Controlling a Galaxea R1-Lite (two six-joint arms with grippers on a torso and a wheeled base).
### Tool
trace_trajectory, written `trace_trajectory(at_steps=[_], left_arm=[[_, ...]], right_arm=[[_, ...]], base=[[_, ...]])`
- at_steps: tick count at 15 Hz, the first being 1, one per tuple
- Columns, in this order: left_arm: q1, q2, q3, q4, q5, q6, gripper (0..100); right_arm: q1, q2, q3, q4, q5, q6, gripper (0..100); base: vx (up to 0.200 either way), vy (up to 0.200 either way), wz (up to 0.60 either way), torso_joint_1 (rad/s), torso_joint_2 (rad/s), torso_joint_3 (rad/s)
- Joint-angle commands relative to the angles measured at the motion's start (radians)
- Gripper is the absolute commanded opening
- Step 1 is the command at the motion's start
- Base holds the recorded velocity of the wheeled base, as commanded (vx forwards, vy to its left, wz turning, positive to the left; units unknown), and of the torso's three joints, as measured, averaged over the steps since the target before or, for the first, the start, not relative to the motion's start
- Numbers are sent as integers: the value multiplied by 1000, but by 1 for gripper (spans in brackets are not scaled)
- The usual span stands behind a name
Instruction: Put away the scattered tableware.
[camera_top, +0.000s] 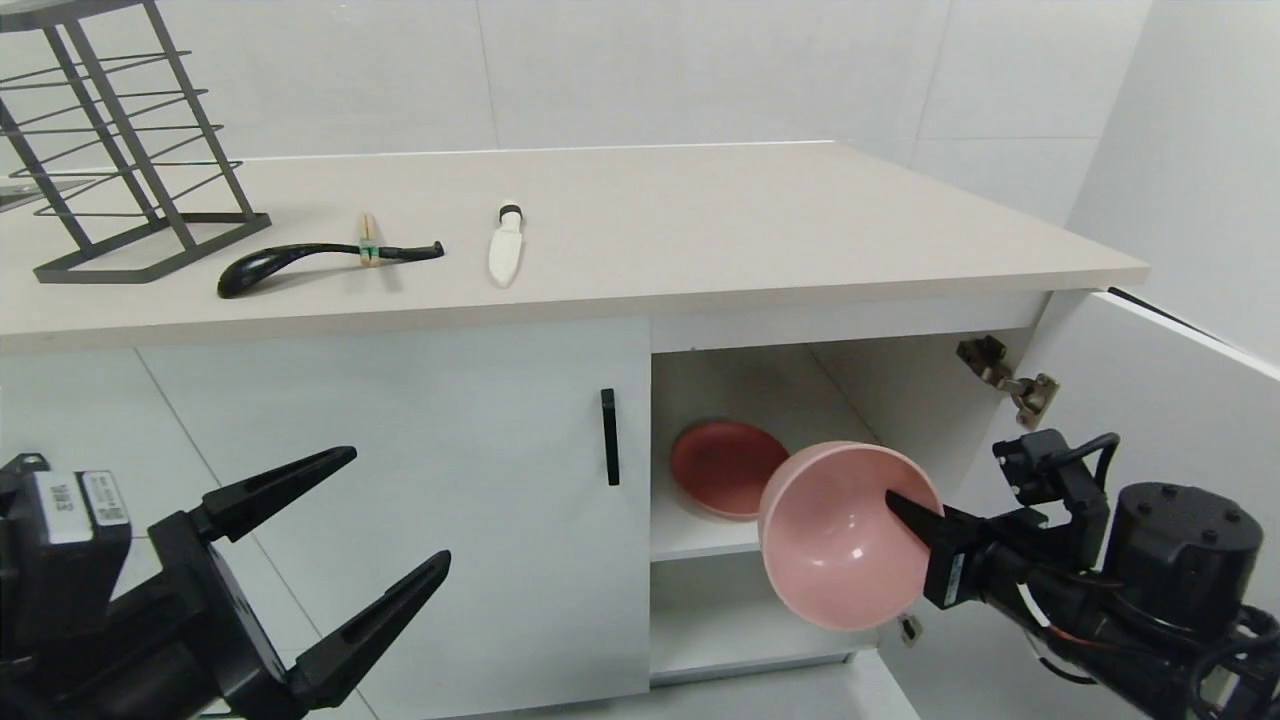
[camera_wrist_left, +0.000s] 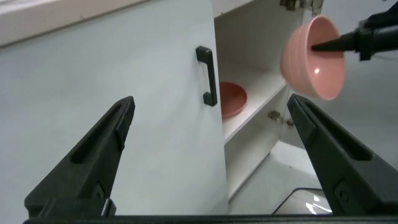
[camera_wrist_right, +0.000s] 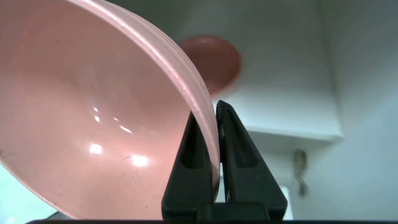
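My right gripper (camera_top: 905, 505) is shut on the rim of a pink bowl (camera_top: 840, 540), held tilted in front of the open cabinet compartment; the rim is pinched between the fingers (camera_wrist_right: 214, 155). A red plate (camera_top: 728, 466) lies on the cabinet shelf (camera_top: 700, 535) behind the bowl. On the countertop (camera_top: 700, 230) lie a black ladle (camera_top: 300, 260), a pair of chopsticks (camera_top: 368, 240) and a white knife (camera_top: 506, 245). My left gripper (camera_top: 345, 525) hangs open low in front of the closed left door (camera_wrist_left: 155, 124), holding nothing. The left wrist view shows the pink bowl (camera_wrist_left: 314, 59) and the red plate (camera_wrist_left: 231, 99).
A dark wire dish rack (camera_top: 110, 150) stands at the counter's far left. The right cabinet door (camera_top: 1170, 400) is swung open beside my right arm, with a hinge (camera_top: 1010, 380) exposed. The closed door has a black handle (camera_top: 608, 437). A lower shelf (camera_top: 730, 620) sits beneath.
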Motion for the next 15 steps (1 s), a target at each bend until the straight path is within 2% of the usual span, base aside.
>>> trace_trajectory(at_steps=[1,5,9,13,15], left_arm=[[-1,-19,0,0,1,1,100],[-17,-15,0,3,1,8,100],[-20,-12,0,25,1,8,100],[-32,-6,0,49,1,8,100],[-32,-6,0,51,1,8,100]], right_arm=[[16,121,-120,-1,2,3,0],[-14,245,-278,19,30,25,0],[-83,243,-476,231,203,25,0],[-125,279,-712,522,240,23,0],[-128,328,-763,577,236,19,0]], base=[[0,0,0,0,0,0],[0,0,0,0,0,0],[0,0,0,0,0,0],[0,0,0,0,0,0],[0,0,0,0,0,0]])
